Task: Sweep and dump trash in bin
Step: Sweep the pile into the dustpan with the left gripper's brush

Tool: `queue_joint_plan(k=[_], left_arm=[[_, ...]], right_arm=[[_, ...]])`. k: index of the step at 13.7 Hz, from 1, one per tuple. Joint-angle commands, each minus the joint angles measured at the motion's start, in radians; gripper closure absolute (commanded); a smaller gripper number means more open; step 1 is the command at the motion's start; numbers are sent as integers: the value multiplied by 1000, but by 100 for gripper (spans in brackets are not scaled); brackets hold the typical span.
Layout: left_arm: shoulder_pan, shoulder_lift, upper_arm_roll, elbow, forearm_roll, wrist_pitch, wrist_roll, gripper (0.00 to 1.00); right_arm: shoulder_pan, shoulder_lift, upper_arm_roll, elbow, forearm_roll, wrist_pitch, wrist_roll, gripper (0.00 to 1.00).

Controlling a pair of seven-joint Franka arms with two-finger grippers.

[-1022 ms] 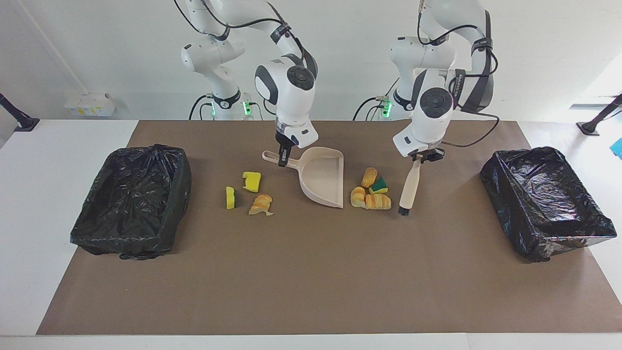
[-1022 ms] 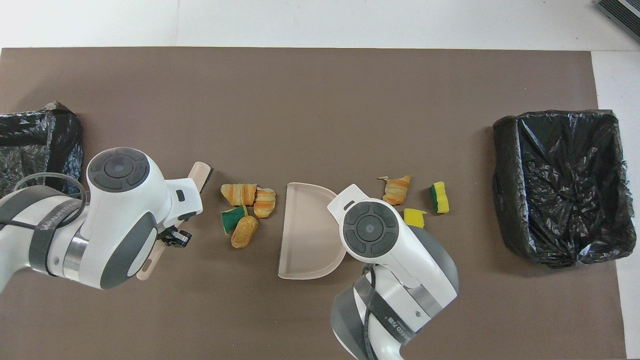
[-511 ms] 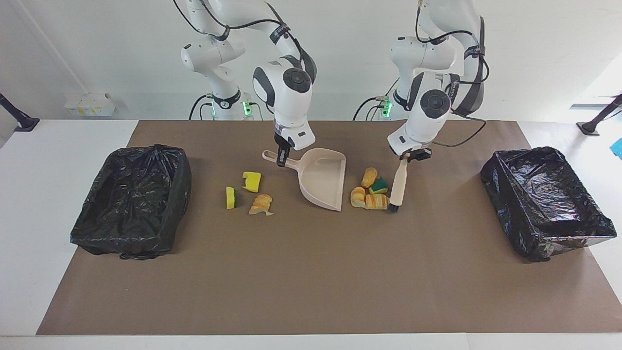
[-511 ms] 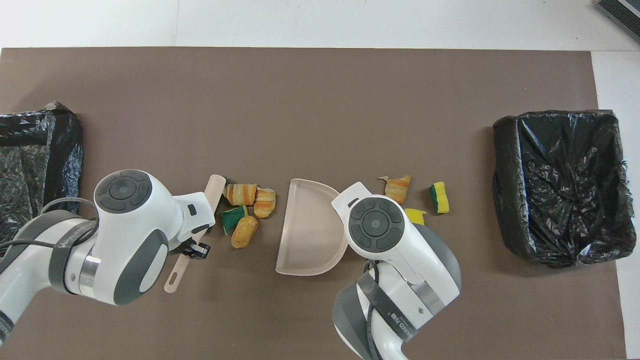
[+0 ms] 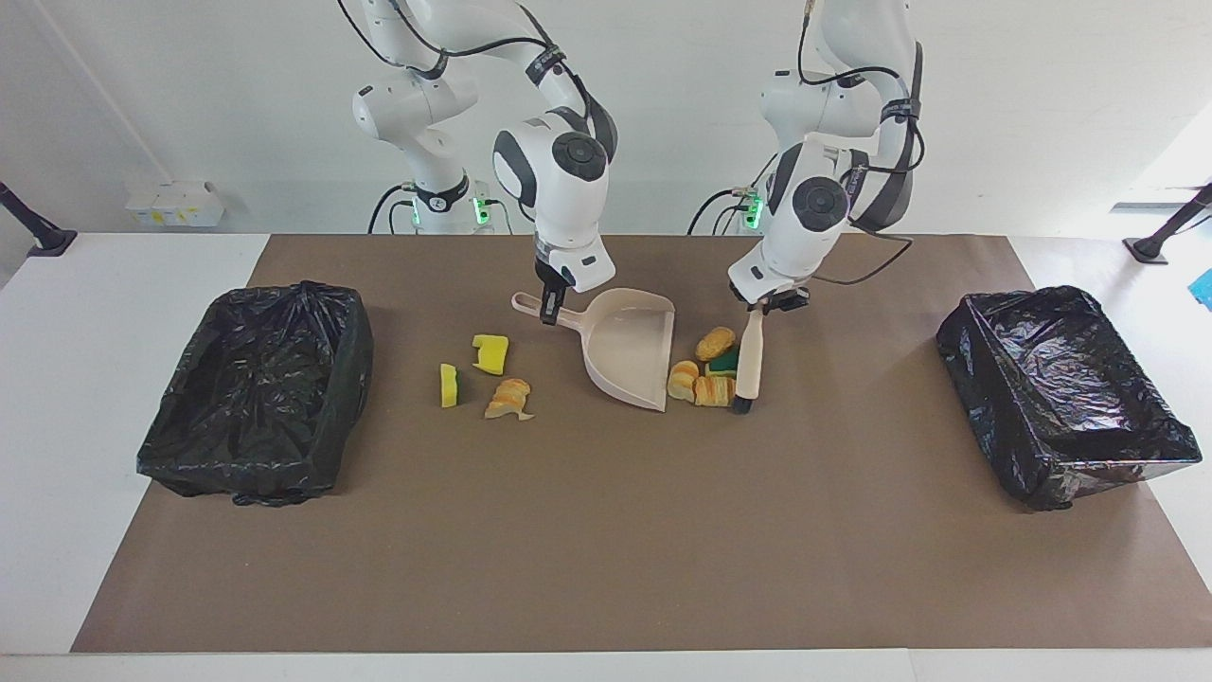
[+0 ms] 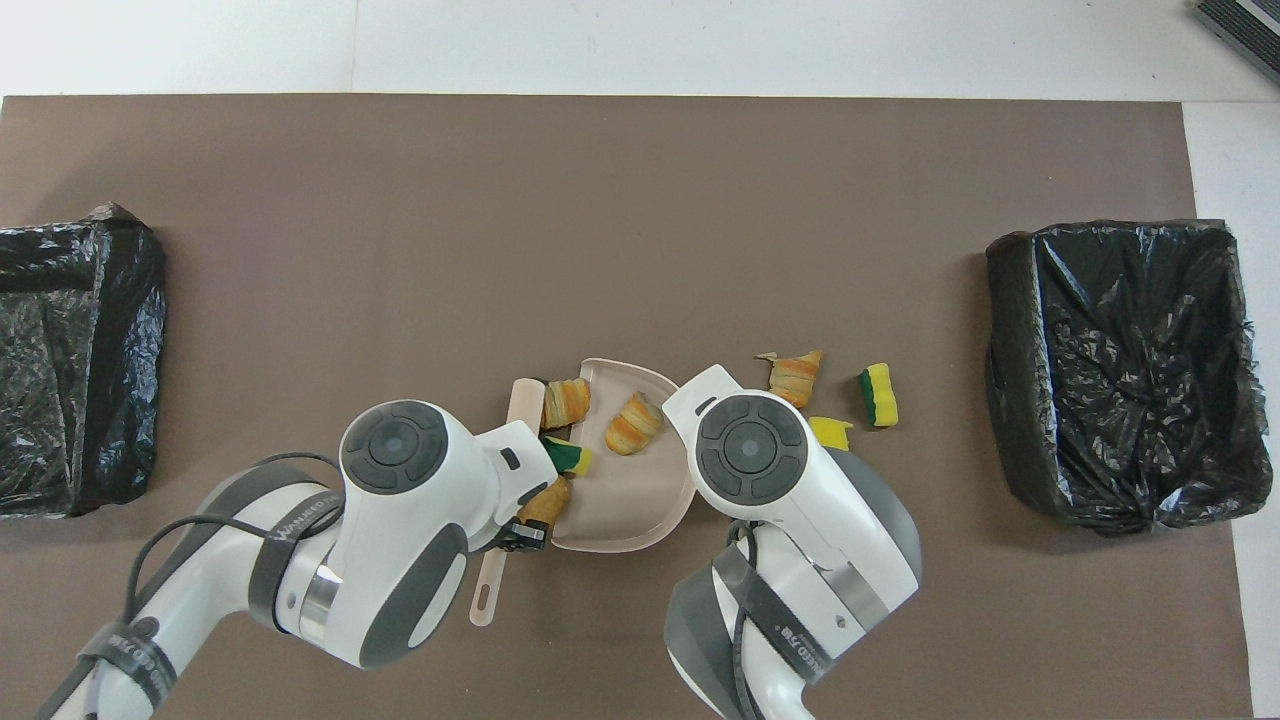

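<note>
My right gripper is shut on the handle of the beige dustpan, which rests on the mat. My left gripper is shut on the beige brush, whose bristles touch the mat beside the pan's mouth. The brush presses a bread roll, a green sponge chunk and a croissant piece against the pan's lip. In the overhead view one croissant piece lies inside the pan. A yellow sponge, a yellow-green sponge and a croissant scrap lie toward the right arm's end.
A black-lined bin stands at the right arm's end of the brown mat, and another one at the left arm's end. They also show in the overhead view, the former and the latter.
My left gripper has swept the brush toward the dustpan, pushing the bread, croissant and green sponge pieces to its mouth. One croissant piece has slid into the pan. The right gripper has barely moved.
</note>
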Motion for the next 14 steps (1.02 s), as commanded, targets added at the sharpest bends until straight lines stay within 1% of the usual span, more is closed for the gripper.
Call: queue_joint_plan(k=[1, 3, 5, 6, 7, 9, 12, 14], left_arm=[[-92, -19, 14, -11, -59, 39, -28, 100], [-132, -16, 14, 8, -90, 34, -42, 100], [-120, 0, 16, 58, -90, -12, -43, 100], [-104, -13, 22, 63, -90, -21, -43, 100], [-69, -17, 22, 86, -90, -42, -48, 100], [-28, -16, 24, 172, -81, -128, -75, 100], [61, -17, 24, 281, -67, -257, -76, 100], [116, -17, 24, 327, -38, -318, -77, 100]], right_arm=[[-1, -14, 4, -8, 16, -5, 14, 100], [-1, -14, 4, -8, 16, -8, 14, 100], [-1, -14, 4, -6, 14, -8, 14, 100], [-1, -14, 4, -6, 14, -8, 14, 100], [-1, -14, 4, -5, 14, -8, 14, 100], [-1, -14, 4, -5, 14, -10, 14, 100], [-3, -12, 4, -2, 16, -13, 17, 100], [-9, -14, 4, 3, 16, -18, 41, 100]])
